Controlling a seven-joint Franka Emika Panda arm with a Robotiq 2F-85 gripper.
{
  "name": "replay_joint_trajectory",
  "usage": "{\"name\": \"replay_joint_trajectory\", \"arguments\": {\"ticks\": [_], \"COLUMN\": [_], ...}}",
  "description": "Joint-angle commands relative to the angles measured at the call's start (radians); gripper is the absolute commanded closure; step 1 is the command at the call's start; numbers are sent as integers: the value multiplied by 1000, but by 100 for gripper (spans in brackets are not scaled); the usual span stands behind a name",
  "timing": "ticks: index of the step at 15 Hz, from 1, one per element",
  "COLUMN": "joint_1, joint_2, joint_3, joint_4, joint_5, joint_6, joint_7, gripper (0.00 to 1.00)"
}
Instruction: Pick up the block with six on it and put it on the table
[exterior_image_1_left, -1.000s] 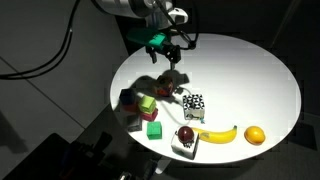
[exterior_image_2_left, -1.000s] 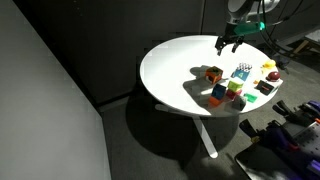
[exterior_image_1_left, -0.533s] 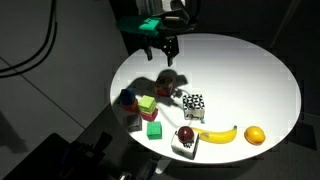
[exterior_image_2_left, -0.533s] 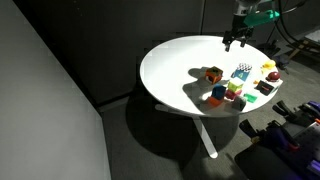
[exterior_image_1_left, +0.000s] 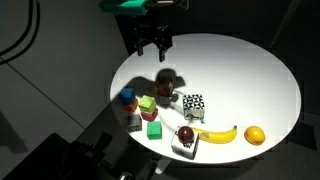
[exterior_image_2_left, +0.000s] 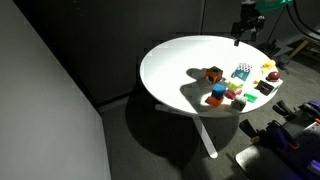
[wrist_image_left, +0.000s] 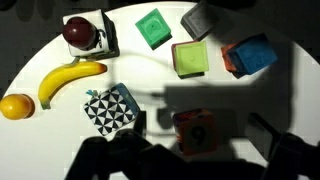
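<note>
The block with six on it sits on the round white table among other blocks; it also shows in an exterior view. In the wrist view it lies in shadow, its orange face with the dark digit turned up. My gripper hangs open and empty high above the table's far edge, well clear of the block; it also shows in an exterior view. In the wrist view its dark fingers frame the lower edge, with nothing between them.
A black-and-white speckled cube lies next to the six block. Green cubes, a blue-and-red block, a dark red fruit on a white block, a banana and an orange lie nearby.
My gripper has risen and drawn back from above the blocks toward the table's far edge. The blocks and fruit have not moved.
</note>
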Motion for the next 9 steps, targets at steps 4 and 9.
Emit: {"name": "replay_joint_trajectory", "arguments": {"ticks": [4, 9], "joint_1": [3, 2], "joint_2": [-127, -207], "joint_3": [7, 15], "joint_4": [-35, -76], "joint_5": [-29, -25], "joint_6": [-97, -87], "joint_7": [7, 4], "gripper": [0, 0]}}
